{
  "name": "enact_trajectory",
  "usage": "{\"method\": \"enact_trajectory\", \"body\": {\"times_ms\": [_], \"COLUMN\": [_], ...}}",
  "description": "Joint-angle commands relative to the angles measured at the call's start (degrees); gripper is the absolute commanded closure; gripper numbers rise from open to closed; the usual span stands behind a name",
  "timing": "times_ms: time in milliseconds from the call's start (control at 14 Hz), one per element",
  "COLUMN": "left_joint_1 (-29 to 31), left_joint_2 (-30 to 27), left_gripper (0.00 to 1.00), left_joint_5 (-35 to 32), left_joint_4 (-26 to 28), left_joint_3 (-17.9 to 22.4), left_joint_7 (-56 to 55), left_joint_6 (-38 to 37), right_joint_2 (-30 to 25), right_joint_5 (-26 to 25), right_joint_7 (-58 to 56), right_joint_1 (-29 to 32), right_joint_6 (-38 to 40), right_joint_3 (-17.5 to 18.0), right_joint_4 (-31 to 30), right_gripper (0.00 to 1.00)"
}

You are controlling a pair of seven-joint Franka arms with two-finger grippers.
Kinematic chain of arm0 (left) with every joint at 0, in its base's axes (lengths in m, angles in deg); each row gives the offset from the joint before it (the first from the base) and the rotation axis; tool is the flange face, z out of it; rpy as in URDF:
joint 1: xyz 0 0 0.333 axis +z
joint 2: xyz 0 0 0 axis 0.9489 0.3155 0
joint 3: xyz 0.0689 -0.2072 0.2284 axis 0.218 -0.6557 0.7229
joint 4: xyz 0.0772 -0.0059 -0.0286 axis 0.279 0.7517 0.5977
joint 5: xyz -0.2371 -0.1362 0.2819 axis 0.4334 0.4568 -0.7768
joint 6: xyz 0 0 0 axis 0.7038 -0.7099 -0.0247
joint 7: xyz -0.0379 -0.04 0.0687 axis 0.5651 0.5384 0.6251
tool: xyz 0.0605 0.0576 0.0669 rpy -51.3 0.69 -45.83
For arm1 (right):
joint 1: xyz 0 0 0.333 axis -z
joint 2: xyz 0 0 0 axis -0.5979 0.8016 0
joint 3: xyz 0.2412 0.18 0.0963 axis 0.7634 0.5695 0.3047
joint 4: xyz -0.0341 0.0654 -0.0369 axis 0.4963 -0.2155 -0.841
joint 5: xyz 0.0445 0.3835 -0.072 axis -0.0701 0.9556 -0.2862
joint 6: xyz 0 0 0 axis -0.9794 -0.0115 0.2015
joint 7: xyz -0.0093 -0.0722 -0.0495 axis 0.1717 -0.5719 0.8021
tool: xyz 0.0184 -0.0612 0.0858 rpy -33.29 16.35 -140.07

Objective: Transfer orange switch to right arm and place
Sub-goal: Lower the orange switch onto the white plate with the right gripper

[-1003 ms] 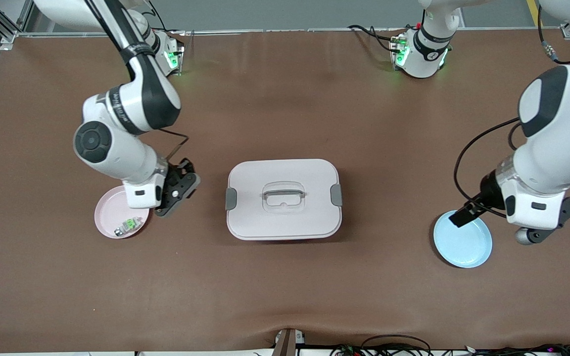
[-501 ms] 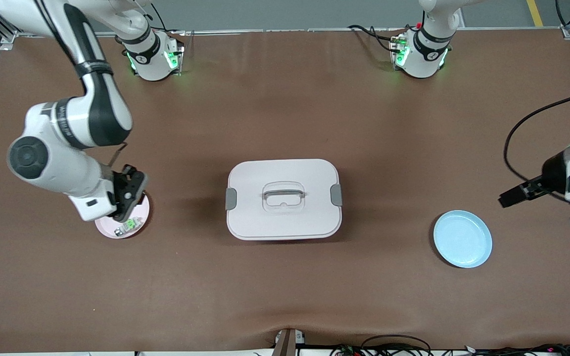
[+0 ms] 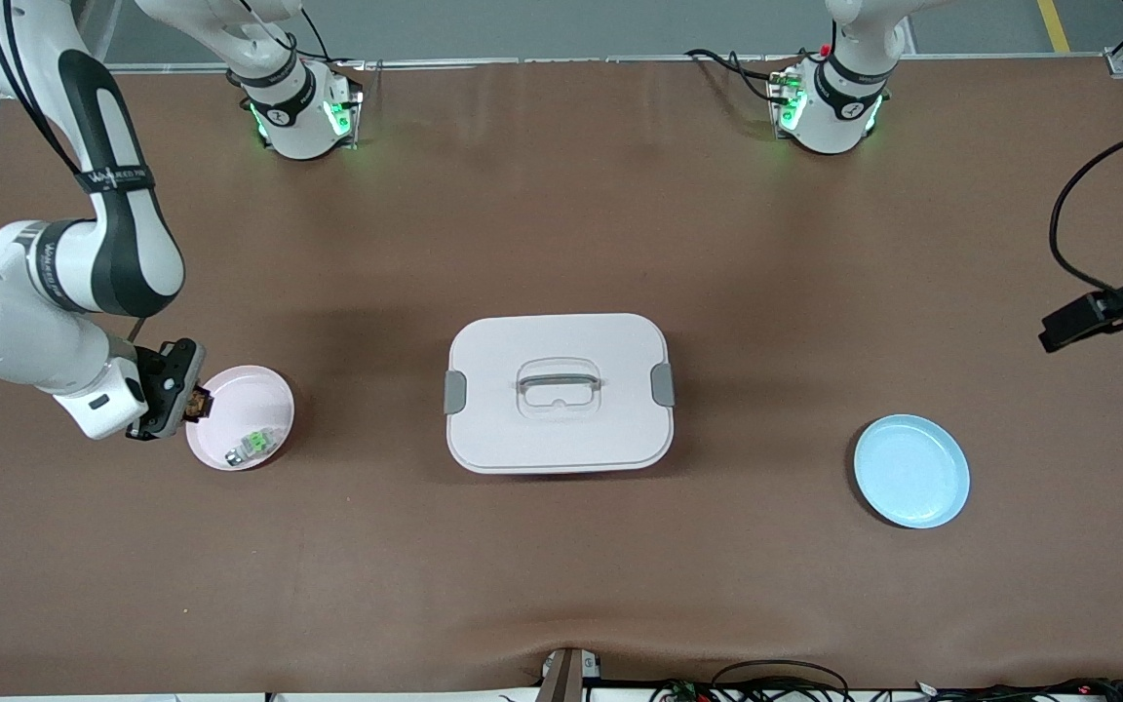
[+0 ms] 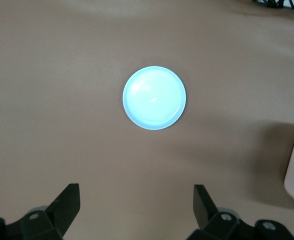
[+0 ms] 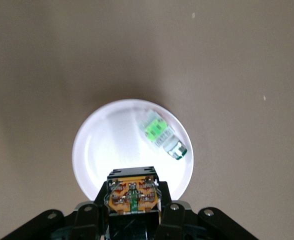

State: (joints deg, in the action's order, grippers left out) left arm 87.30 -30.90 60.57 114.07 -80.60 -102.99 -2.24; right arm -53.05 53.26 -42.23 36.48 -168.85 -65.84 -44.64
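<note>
My right gripper (image 3: 172, 400) is shut on the orange switch (image 3: 197, 402), a small black block with an orange face. It holds the switch over the rim of the pink plate (image 3: 254, 395) at the right arm's end of the table. In the right wrist view the orange switch (image 5: 132, 192) sits between the fingers of my right gripper (image 5: 132, 212), at the edge of the plate (image 5: 104, 145). My left gripper (image 4: 136, 202) is open and empty, high over bare table at the left arm's end (image 3: 1073, 320).
A green-and-silver component (image 3: 248, 447) lies on the pink plate and also shows in the right wrist view (image 5: 162, 135). A white lidded box (image 3: 558, 392) stands mid-table. An empty blue plate (image 3: 910, 471) lies toward the left arm's end and shows in the left wrist view (image 4: 154, 97).
The right arm has swung toward its end of the table, and its gripper now sits at the pink plate's outer rim. The left arm has pulled away from the blue plate toward the table edge.
</note>
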Motion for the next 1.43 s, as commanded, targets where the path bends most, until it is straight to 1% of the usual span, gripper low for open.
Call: {"method": "enact_trajectory", "body": {"times_ms": [0,72,143,215,358,430,573,716,788,1003,1361], "left_joint_1": [-6.70,-10.73,-13.12,-13.75,-14.98,-15.25,-15.34,-15.34,-14.90,-14.90,-14.90], "left_joint_2": [-7.86,-9.62,-10.51,-11.30,-13.50,-14.38,-15.87,-17.20,-17.72,-17.99,-20.01], "left_gripper": [0.00,0.00,0.00,0.00,0.00,0.00,0.00,0.00,0.00,0.00,0.00], "left_joint_5": [4.31,6.24,7.31,7.84,7.93,7.93,7.93,7.93,7.93,7.85,7.93], "left_joint_4": [7.51,9.45,10.16,11.04,14.28,14.99,15.96,18.16,18.69,19.31,21.24], "left_joint_3": [9.79,14.44,17.88,18.78,19.06,19.32,19.50,19.41,19.32,18.88,18.79], "left_joint_7": [3.63,4.94,6.78,8.54,9.53,9.61,10.14,10.14,10.14,10.14,10.14], "left_joint_6": [0.17,0.17,0.17,0.17,0.17,0.17,0.17,0.78,1.31,1.49,1.32], "right_joint_2": [-1.02,-0.67,-0.23,-0.14,1.00,1.44,2.75,3.98,4.60,6.19,8.74], "right_joint_5": [-0.34,-0.34,-0.17,0.62,5.17,7.72,13.69,19.32,20.91,21.37,21.37], "right_joint_7": [-1.67,-1.76,-1.84,-1.84,-2.02,-3.24,-7.18,-12.98,-14.83,-16.08,-18.19], "right_joint_1": [1.30,1.30,1.30,1.30,1.21,0.86,0.86,0.86,0.94,0.94,1.38], "right_joint_6": [-7.90,-9.48,-10.89,-11.78,-13.18,-14.58,-17.05,-19.16,-20.13,-21.72,-25.14], "right_joint_3": [1.30,1.30,1.38,1.38,1.56,1.65,1.65,1.56,1.56,1.47,1.47], "right_joint_4": [-5.86,-6.31,-7.01,-7.53,-8.59,-9.38,-11.31,-12.28,-12.72,-12.90,-13.08], "right_gripper": [1.00,1.00,1.00,1.00,1.00,1.00,1.00,1.00,1.00,1.00,1.00]}}
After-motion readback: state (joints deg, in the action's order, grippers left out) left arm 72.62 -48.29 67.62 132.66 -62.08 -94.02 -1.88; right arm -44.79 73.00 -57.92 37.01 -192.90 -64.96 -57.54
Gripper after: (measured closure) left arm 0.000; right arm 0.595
